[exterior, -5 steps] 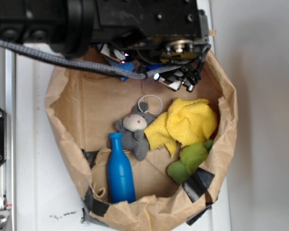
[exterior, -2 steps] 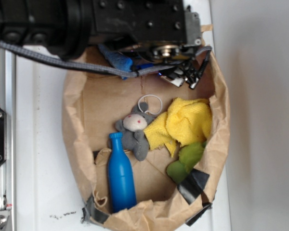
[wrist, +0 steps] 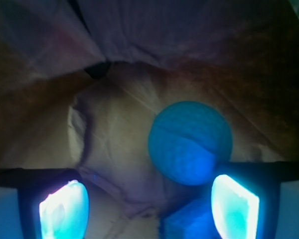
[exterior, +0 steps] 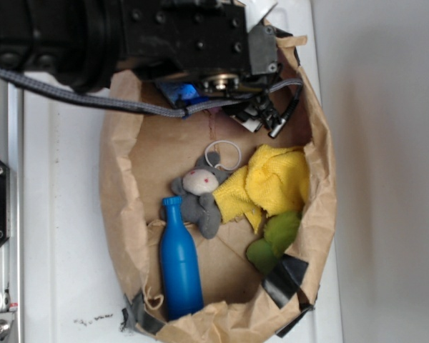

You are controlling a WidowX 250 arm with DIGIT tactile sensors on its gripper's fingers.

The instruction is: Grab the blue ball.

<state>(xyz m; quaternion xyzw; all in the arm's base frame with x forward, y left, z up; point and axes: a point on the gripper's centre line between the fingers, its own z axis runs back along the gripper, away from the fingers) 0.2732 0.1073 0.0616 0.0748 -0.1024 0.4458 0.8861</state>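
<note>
The blue ball (wrist: 190,143) is a dimpled teal sphere lying on crumpled brown paper, just beyond my right fingertip and right of the centre line. My gripper (wrist: 149,209) is open, its two glowing pads (wrist: 65,211) wide apart with only paper and a corner of a blue sponge (wrist: 187,224) between them. The ball is not between the pads. In the exterior view the gripper (exterior: 263,123) hangs inside the far end of the paper bag (exterior: 116,214). The arm hides the ball there; only a blue patch (exterior: 184,93) shows under it.
In the bag lie a grey plush toy (exterior: 200,193), a yellow cloth (exterior: 279,179), a green soft thing (exterior: 275,239), a tall blue bottle (exterior: 180,264) and a white ring (exterior: 222,153). The bag's walls stand close around the gripper. A metal rail (exterior: 0,214) runs along the left.
The arm has shifted left. The bag has been squeezed narrower, its left wall drawn inward. The toys have stayed put.
</note>
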